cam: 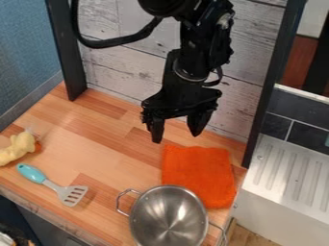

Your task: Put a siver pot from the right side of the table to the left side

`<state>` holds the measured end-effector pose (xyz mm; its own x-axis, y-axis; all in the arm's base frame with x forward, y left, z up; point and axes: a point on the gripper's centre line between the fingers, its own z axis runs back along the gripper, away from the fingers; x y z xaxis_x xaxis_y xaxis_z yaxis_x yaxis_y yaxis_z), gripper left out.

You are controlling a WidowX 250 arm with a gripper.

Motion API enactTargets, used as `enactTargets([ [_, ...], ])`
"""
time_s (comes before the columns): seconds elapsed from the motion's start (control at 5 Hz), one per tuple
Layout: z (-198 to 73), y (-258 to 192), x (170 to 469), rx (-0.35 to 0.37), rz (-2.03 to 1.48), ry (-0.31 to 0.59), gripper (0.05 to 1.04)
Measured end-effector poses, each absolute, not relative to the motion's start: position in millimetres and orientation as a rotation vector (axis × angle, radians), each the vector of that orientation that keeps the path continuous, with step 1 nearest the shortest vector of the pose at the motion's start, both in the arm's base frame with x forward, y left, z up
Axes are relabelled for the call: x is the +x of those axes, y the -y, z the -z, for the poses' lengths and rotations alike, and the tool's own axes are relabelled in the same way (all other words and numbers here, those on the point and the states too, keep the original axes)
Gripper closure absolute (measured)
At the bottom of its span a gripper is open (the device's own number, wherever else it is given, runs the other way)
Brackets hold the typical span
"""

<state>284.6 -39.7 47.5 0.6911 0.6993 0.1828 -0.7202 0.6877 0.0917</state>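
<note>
Two spread fingers point down from the open black claw (177, 138), which hangs over the back part of the wooden surface (103, 137), near its back edge. The silver pot (168, 218) stands upright at the surface's front right corner, its inside facing up, with one loop handle towards the left and the other towards the right edge. An orange cloth (196, 168) lies just behind the pot, along the right edge; whether they touch I cannot tell. Left of the pot, near the front edge, lies a spatula (70, 194), its slotted head towards the pot and its turquoise handle towards the left edge. A pale yellow object (19, 148) lies by the left edge, behind the spatula.
</note>
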Motion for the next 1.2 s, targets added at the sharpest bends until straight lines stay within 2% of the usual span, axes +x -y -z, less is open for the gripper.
enactTargets([
  [0.2,-39.5,39.2,280.7,0.176,-0.792,0.112,0.084],
  [0.6,-36.6,35.0,267.5,0.085,-0.638,0.139,0.084],
  [1.0,-32.4,14.5,250.6,-0.111,-0.339,0.126,0.084],
  [1.2,-25.0,14.1,247.1,-0.123,-0.235,0.092,0.084],
])
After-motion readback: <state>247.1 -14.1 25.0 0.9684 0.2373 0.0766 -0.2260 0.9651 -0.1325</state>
